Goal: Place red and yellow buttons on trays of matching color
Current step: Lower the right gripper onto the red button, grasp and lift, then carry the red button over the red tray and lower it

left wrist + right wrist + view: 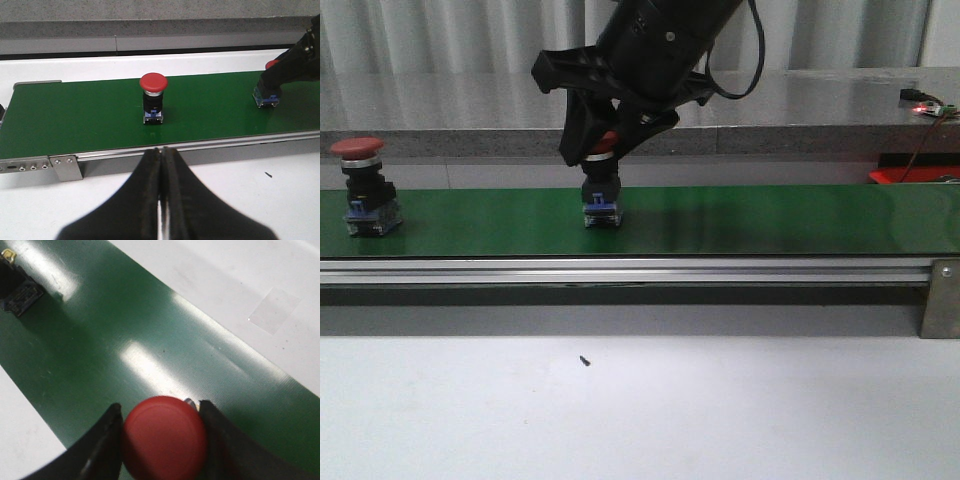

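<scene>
Right arm takes the middle red button off the belt

The right gripper [603, 146] reaches down over the green conveyor belt [770, 220], fingers clamped on either side of a red mushroom button [164, 436], presumably to lift it towards a red tray. A second red button [153, 98] stands well apart. The left gripper [163, 165] hangs pressed together, empty

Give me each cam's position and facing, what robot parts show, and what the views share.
Front: low, facing forward across the green belt; shows right claw around the centre red button.
Left wrist: on the left arm, facing the belt from its near side; shut left claw, free red button.
Right wrist: looks down on the gripped button's cap, a finger on each side.
Shared: both buttons appear in front and left wrist views.
</scene>
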You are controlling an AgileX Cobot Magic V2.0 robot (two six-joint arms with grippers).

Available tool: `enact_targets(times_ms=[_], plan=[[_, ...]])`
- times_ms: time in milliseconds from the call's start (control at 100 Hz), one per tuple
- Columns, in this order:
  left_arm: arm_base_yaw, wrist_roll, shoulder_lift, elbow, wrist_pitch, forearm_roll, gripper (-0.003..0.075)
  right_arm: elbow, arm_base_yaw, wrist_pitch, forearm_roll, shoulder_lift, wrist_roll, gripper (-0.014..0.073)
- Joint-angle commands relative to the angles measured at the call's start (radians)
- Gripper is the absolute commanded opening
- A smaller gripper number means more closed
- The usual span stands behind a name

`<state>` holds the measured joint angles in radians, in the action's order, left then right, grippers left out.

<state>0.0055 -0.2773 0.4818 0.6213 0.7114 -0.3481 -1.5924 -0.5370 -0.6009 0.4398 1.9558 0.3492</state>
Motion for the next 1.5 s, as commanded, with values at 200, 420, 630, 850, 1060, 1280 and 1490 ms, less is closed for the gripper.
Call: enact_targets(times_ms=[200,420,630,850,1060,1280,1490], plan=[[-0.008,-0.003,0.005,0.029,-0.075,-0.025,-0.0020,-0.031,0.055,0.025,0.007,-0.153,0.004,0.0162],[-0.008,-0.003,0.005,0.029,-0.075,-0.025,-0.0020,-0.031,0.175,-0.030,0.004,-0.234,0.004,0.0162],[-0.008,-0.003,0.005,0.029,-0.075,-0.025,-0.0020,-0.030,0.350,-0.085,0.002,-0.285,0.004,0.0162],[-0.008,-0.003,0.005,0.029,-0.075,-0.025,-0.0020,-0.030,0.555,-0.118,0.001,-0.299,0.004,0.0162],[-0.008,-0.003,0.005,0.029,-0.075,-0.025,-0.0020,-0.030,0.723,-0.073,0.002,-0.293,0.004,0.0162],[-0.008,-0.003,0.005,0.029,-0.075,-0.025,-0.0020,-0.030,0.800,-0.026,0.011,-0.236,0.004,0.0162],[-0.008,-0.003,0.005,0.029,-0.075,-0.025,-0.0020,-0.030,0.806,0.097,0.027,-0.152,0.004,0.0162]])
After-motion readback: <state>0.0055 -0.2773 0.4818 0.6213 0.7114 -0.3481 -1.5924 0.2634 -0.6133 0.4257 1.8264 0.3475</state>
